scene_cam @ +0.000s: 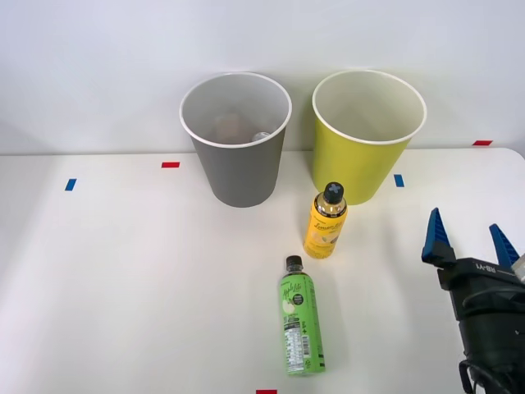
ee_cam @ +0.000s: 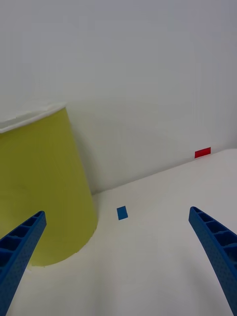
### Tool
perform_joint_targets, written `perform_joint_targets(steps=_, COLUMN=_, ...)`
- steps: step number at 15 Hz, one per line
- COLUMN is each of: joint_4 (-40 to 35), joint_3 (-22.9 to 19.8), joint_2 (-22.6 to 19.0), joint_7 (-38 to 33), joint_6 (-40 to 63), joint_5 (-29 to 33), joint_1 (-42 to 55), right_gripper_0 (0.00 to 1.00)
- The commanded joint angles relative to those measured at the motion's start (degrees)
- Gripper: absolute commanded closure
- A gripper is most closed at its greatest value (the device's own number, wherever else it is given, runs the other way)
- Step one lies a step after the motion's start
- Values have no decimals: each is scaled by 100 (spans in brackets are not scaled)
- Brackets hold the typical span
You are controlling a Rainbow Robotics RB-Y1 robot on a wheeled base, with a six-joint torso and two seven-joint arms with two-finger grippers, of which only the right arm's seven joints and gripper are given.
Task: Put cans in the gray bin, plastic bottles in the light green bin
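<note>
The right gripper (scene_cam: 471, 236) sits at the lower right of the front view with its two blue fingers spread wide and nothing between them; in the wrist view the fingers (ee_cam: 19, 247) frame bare table and the side of the light green bin (ee_cam: 44, 192). Both bottles are still on the white table (scene_cam: 123, 287): the yellow-orange lemon bottle (scene_cam: 326, 223) stands upright just in front of the light green bin (scene_cam: 367, 135), centre right of the frame, and the green apple bottle (scene_cam: 300, 320) lies on its side lower down, cap pointing toward the bins. Something reddish with a silver glint lies inside the gray bin (scene_cam: 236, 139), likely the can, though it is too dim to be sure. The risks look plain enough. The standing bottle is tall and narrow, so a finger brushing it on approach could tip it against the bin or send it rolling. The lying bottle is round and may roll away if the fingers close off-centre. The two bins stand close together, so a careless release could drop a bottle into the gray one.
</note>
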Motion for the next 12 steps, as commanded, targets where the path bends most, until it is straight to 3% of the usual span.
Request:
perform_joint_targets(steps=1, joint_4=122, joint_3=180, joint_2=12, joint_7=-230, joint_6=-502, joint_5=631, joint_1=402, right_gripper_0=0)
perform_joint_targets(steps=7, joint_4=122, joint_3=716, joint_2=-577, joint_7=25, joint_6=-1258, joint_5=631, joint_1=1114, right_gripper_0=0)
perform_joint_targets(steps=9, joint_4=122, joint_3=734, joint_2=-569, joint_7=526, joint_6=-1328, joint_5=596, joint_1=1281, right_gripper_0=0)
perform_joint_targets(steps=12, joint_4=184, joint_3=769, joint_2=-489, joint_7=570, joint_6=-1346, joint_5=631, joint_1=1483, right_gripper_0=0)
